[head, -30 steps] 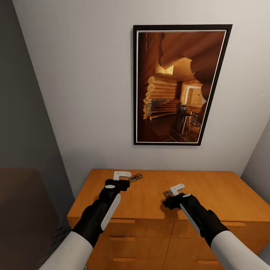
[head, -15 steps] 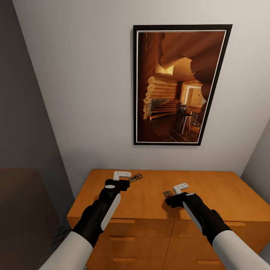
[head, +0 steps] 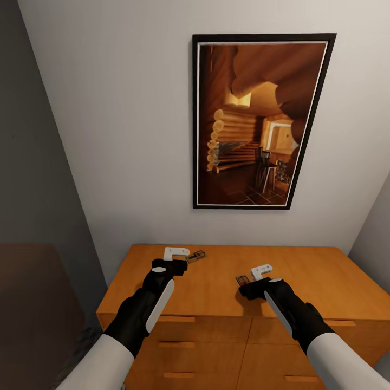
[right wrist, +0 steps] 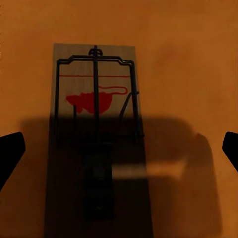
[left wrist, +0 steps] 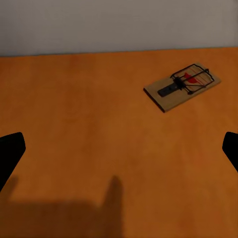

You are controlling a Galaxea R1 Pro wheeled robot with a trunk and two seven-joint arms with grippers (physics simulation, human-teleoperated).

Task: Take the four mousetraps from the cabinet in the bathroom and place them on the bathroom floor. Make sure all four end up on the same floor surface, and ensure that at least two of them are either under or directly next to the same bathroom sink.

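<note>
since a second ago the right arm has slid a tiny bit to the right, and the left arm has stayed put

from the head view, the left gripper point(head: 181, 259) hangs over the back left part of the cabinet point(head: 314, 273), and one mousetrap point(head: 196, 255) lies flat on the top just beside it. the right gripper point(head: 250, 280) hangs over the middle of the top, right by a second mousetrap point(head: 242, 280). a big framed picture point(head: 260, 120) of a log house hangs on the wall above

from the left wrist view, the two black fingertips point(left wrist: 11, 151) sit far apart at the edges, so this hand is wide open and holds nothing. the mousetrap point(left wrist: 182, 86) lies flat on the orange wood, off to one side, near the wall

from the right wrist view, the fingertips point(right wrist: 10, 151) are far apart too, wide open, holding nothing. the second mousetrap point(right wrist: 95, 124) lies flat on the wood between them, with its red spot showing and the gripper's shadow across it
</note>
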